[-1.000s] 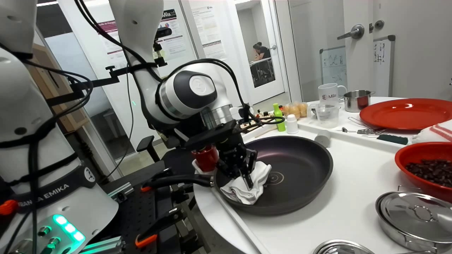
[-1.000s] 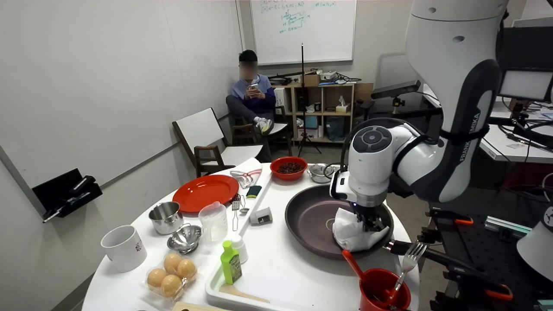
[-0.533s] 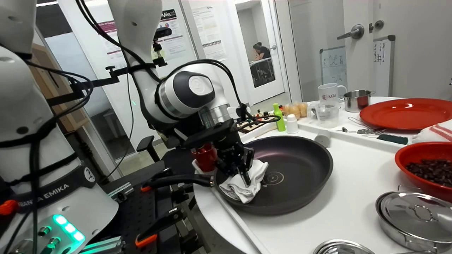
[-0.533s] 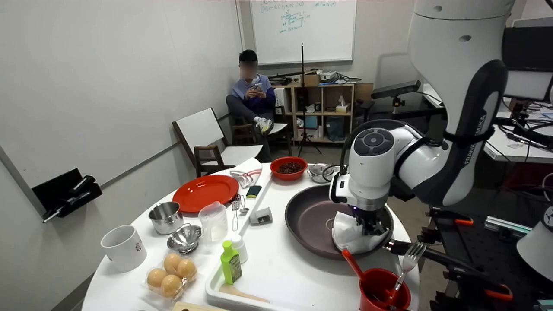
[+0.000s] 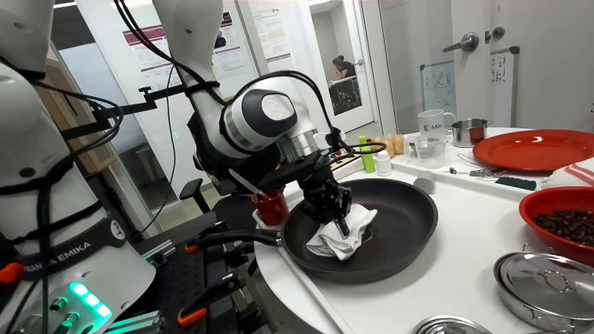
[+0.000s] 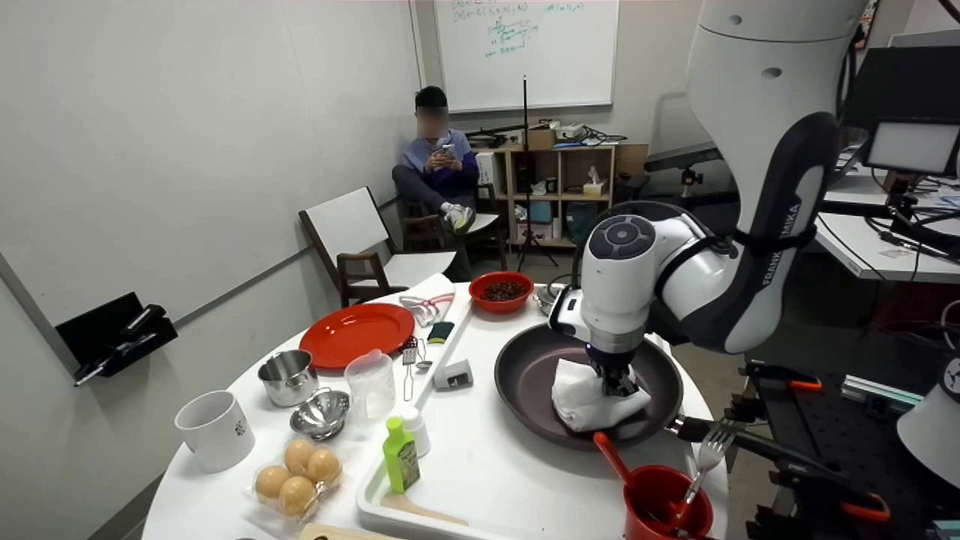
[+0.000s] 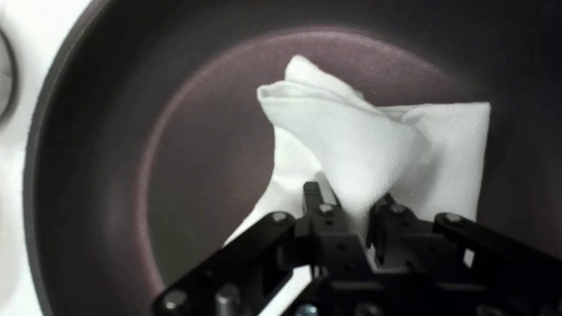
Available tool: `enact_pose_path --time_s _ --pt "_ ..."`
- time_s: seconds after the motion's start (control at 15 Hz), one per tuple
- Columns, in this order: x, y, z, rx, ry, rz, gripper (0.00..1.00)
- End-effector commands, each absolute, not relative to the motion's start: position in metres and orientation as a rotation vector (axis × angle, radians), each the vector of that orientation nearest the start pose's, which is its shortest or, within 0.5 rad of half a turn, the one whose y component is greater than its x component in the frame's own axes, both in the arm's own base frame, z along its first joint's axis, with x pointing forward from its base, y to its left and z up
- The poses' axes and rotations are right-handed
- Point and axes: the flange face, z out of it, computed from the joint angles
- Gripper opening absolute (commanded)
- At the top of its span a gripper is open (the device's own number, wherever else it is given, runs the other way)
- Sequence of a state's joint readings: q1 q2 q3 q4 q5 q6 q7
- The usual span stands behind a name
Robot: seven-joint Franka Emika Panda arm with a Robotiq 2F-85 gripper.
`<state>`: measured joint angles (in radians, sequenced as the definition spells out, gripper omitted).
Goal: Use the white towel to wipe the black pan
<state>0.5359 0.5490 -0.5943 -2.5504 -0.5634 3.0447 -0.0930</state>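
The black pan (image 5: pixel 399 227) sits on the white table, its handle towards the robot's base. It also shows in an exterior view (image 6: pixel 529 375) and fills most of the wrist view (image 7: pixel 197 175). The white towel (image 5: pixel 329 241) lies bunched inside the pan, on its floor, near the middle on the handle side. It also shows in an exterior view (image 6: pixel 585 401) and in the wrist view (image 7: pixel 351 140). My gripper (image 7: pixel 350 195) is shut on a fold of the towel, which fills the gap between the fingers. In both exterior views the fingertips are partly hidden by the towel.
A red pot (image 6: pixel 667 502) with a fork stands close to the pan's handle side. A grey cup (image 6: pixel 454 375) lies beside the pan. A green bottle (image 6: pixel 401 457), a red bowl of beans (image 5: pixel 566 222) and a lidded steel pan (image 5: pixel 547 287) stand around it.
My gripper and the towel first shifted slightly towards the handle, then moved away from it towards the pan's middle. The towel has stayed gripped. The pan has not visibly moved.
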Motion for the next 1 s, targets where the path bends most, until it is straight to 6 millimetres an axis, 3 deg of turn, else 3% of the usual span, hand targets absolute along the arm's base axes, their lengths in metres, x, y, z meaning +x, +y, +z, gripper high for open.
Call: enact_pose_path --time_s 0.0,0.27,0.53,0.67,0.93 --pt "0.447 -0.049 0.093 -3.361 -1.007 0.098 0.09" --pt "0.458 -0.072 0.093 -3.404 -0.900 0.091 0.09" --pt "0.458 -0.075 0.099 -3.396 -0.876 0.073 0.09" --pt "0.459 -0.072 0.107 -3.389 -0.875 0.044 0.09" --pt "0.464 -0.070 0.142 -3.366 -0.861 -0.063 0.09"
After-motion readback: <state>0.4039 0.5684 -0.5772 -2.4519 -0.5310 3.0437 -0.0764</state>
